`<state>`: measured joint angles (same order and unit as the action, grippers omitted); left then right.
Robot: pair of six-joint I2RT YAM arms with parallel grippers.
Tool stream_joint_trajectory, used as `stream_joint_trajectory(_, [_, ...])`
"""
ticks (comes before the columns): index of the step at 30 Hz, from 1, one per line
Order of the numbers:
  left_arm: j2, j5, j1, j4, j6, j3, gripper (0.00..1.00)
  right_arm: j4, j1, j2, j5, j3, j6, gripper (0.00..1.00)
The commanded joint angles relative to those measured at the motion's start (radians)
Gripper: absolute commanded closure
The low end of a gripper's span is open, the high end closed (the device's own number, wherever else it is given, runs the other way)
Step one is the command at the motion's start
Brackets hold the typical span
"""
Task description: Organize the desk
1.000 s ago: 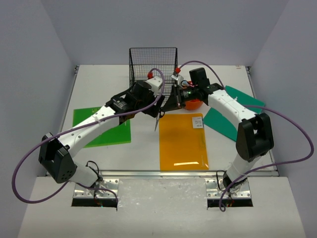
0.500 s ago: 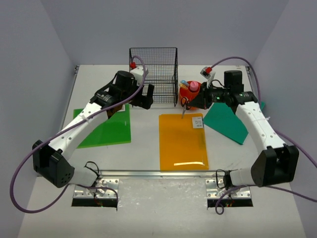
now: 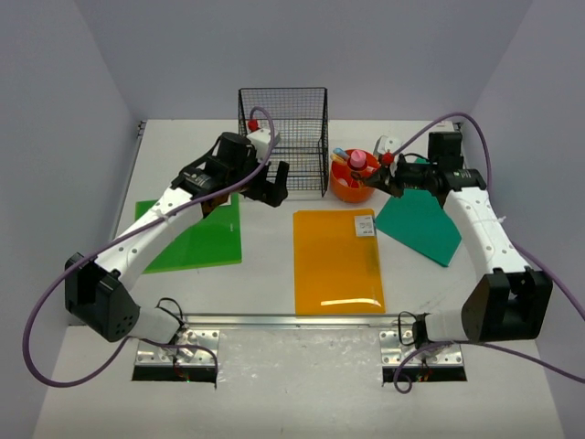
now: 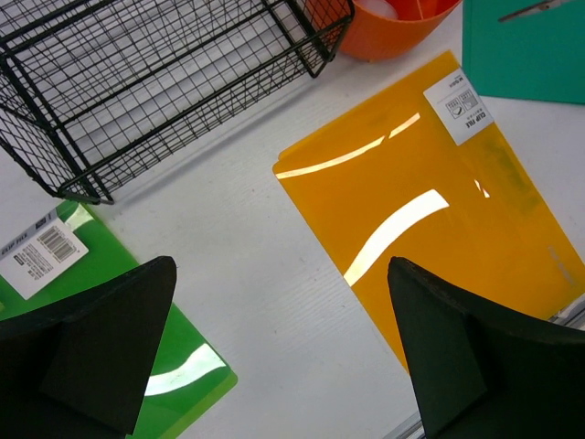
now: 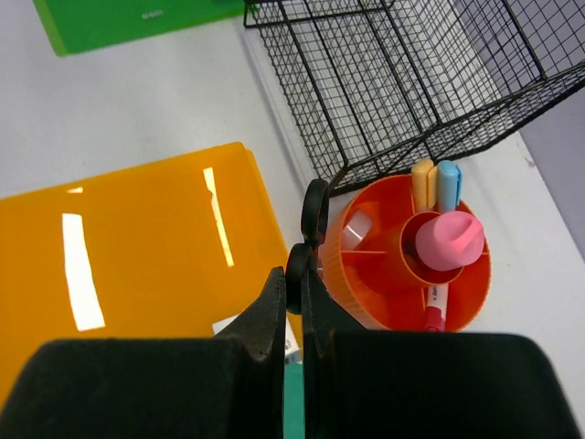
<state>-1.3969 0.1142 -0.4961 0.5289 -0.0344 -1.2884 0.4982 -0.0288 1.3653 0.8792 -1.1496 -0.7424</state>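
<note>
The desk point(image 3: 265, 274) is a wide white tabletop with a silver rail along its near edge. On it lie a green folder point(image 3: 192, 233), an orange folder point(image 3: 336, 261) and a teal folder point(image 3: 419, 224). My right gripper point(image 5: 294, 274) is shut on the black handles of a pair of scissors point(image 5: 314, 215), held just beside the round orange tray point(image 5: 402, 265) of pens. In the top view this gripper point(image 3: 388, 178) hovers right of the tray point(image 3: 352, 183). My left gripper point(image 4: 281, 274) is wide open and holds nothing. It hangs above bare desk between the green and orange folders, in front of the rack.
A black wire-mesh rack point(image 3: 283, 137) stands at the back centre, close to the left gripper point(image 3: 274, 187). The orange tray sits right beside the rack's right side. Grey walls enclose the desk on three sides.
The right arm has drawn away from the middle. The left gripper opened fully and barely moved. The right arm carried the scissors rightward to beside the orange tray.
</note>
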Motion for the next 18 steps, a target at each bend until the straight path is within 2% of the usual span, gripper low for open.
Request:
stream_joint_trajectory(1, [-0.012,0.021,-0.002,-0.005,0.01,-0.003,0.0,0.002,0.02,0.044,0.018,-0.06,-0.237,1.0])
stream_joint_trajectory(9, [-0.026,0.016,-0.002,-0.003,0.014,-0.003,0.0,0.15,0.063,0.18,0.039,-0.194,-0.425,1.0])
stream_joint_trajectory(18, [-0.046,0.015,-0.002,-0.006,0.015,-0.011,0.0,0.241,0.07,0.267,0.036,-0.266,-0.499,1.0])
